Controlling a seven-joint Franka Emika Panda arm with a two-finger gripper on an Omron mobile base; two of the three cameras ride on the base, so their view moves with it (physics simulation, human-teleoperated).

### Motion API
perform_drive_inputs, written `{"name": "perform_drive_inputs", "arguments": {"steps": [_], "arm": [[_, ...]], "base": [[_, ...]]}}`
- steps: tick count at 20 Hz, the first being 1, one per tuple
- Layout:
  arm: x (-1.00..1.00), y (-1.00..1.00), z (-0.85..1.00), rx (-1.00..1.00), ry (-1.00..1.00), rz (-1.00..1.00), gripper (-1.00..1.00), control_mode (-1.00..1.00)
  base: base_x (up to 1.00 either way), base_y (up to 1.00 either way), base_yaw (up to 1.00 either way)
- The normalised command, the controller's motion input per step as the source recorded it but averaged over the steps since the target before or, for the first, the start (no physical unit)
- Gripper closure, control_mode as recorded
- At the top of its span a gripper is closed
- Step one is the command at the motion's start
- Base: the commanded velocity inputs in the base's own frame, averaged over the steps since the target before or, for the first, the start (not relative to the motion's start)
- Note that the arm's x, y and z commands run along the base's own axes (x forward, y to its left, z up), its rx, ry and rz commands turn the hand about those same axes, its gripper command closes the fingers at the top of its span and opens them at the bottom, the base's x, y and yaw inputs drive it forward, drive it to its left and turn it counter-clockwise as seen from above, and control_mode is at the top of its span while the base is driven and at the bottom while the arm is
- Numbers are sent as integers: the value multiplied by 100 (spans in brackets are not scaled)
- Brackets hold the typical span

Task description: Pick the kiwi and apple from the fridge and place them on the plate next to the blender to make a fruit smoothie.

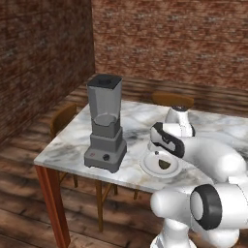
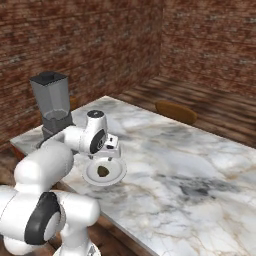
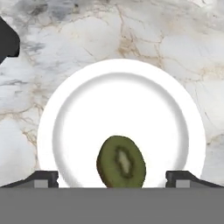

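Note:
The kiwi [image 3: 121,162] lies on the white plate [image 3: 78,109], olive-brown with its green cut face showing. My gripper [image 3: 113,177] hovers just above it, open, with its two fingertips [image 3: 41,177] spread wide on either side and touching nothing. From the base views the kiwi [image 1: 164,163] [image 2: 103,171] rests inside the plate [image 1: 147,167] [image 2: 117,175], under the gripper [image 2: 107,156]. The blender [image 1: 105,123] [image 2: 52,102] stands right beside the plate. The apple and the fridge are out of view.
Plate and blender sit near the front edge of a marble table [image 1: 68,140] [image 2: 190,165]. Wooden chairs [image 1: 173,99] [image 2: 176,112] stand at the far side and another chair [image 1: 63,118] at the left end. Brick walls lie behind.

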Motion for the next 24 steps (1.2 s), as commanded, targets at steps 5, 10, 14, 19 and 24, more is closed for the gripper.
{"name": "perform_drive_inputs", "arguments": {"steps": [5, 10, 14, 19, 24], "arm": [[-100, 0, 57, 0, -28, 0, -100, -100], [-74, 5, 35, 0, -17, -5, -100, -100], [0, 1, -1, 0, 1, 0, -100, -100], [-27, 3, -13, 0, 0, -4, -100, -100], [0, 0, 0, 0, 0, 0, -100, 100]], "base": [[0, 0, 0], [0, 0, 0], [0, 0, 0], [0, 0, 0], [-100, 7, -43]]}}
